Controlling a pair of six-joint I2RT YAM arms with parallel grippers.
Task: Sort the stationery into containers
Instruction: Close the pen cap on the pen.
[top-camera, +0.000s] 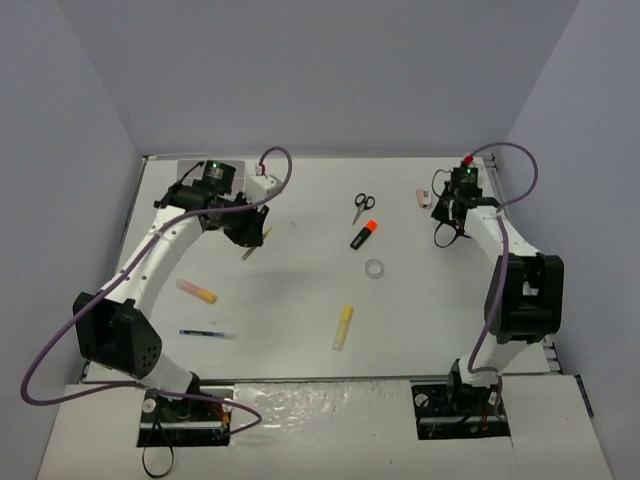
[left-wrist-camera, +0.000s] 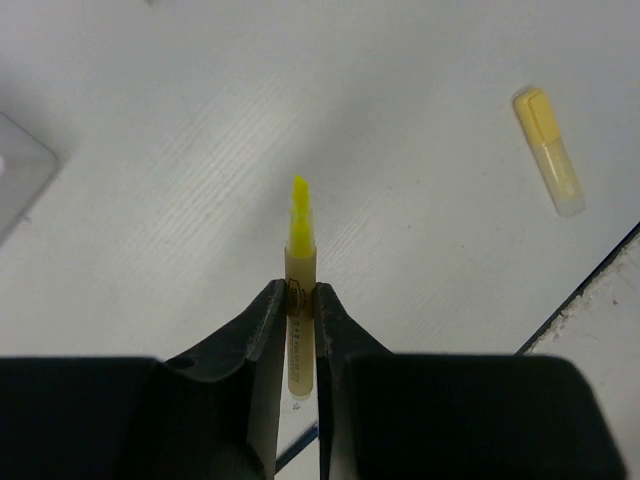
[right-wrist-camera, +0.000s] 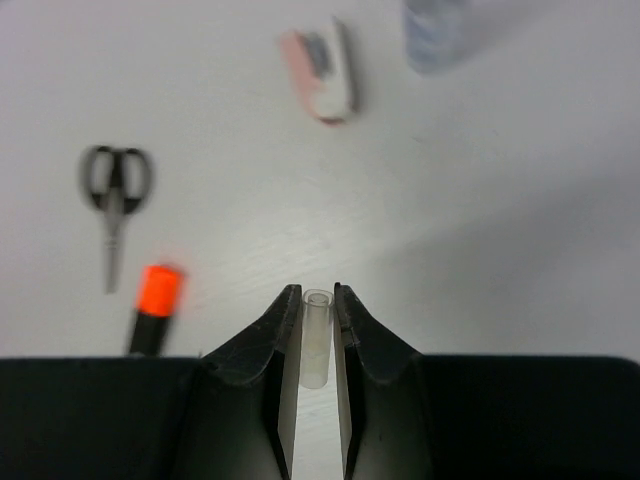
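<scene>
My left gripper (top-camera: 250, 238) (left-wrist-camera: 300, 290) is shut on a yellowish pen with a bright yellow tip (left-wrist-camera: 300, 225), held above the table at the back left. A translucent white corner (left-wrist-camera: 15, 175), seemingly of the containers, shows at the left edge of the left wrist view. My right gripper (top-camera: 445, 215) (right-wrist-camera: 317, 292) is shut on a small clear cap (right-wrist-camera: 316, 335). On the table lie black-handled scissors (top-camera: 363, 206) (right-wrist-camera: 115, 200), an orange-black marker (top-camera: 364, 235) (right-wrist-camera: 155, 305), a clear tape ring (top-camera: 375, 268), a yellow stick (top-camera: 343, 327) (left-wrist-camera: 548, 150) and a pink piece (top-camera: 423, 197) (right-wrist-camera: 320, 70).
A pink-and-yellow marker (top-camera: 196, 291) and a thin blue pen (top-camera: 208, 333) lie near the left arm. A blurred bluish object (right-wrist-camera: 440, 30) sits at the top of the right wrist view. The table's dark front edge (left-wrist-camera: 585, 290) runs close by in the left wrist view.
</scene>
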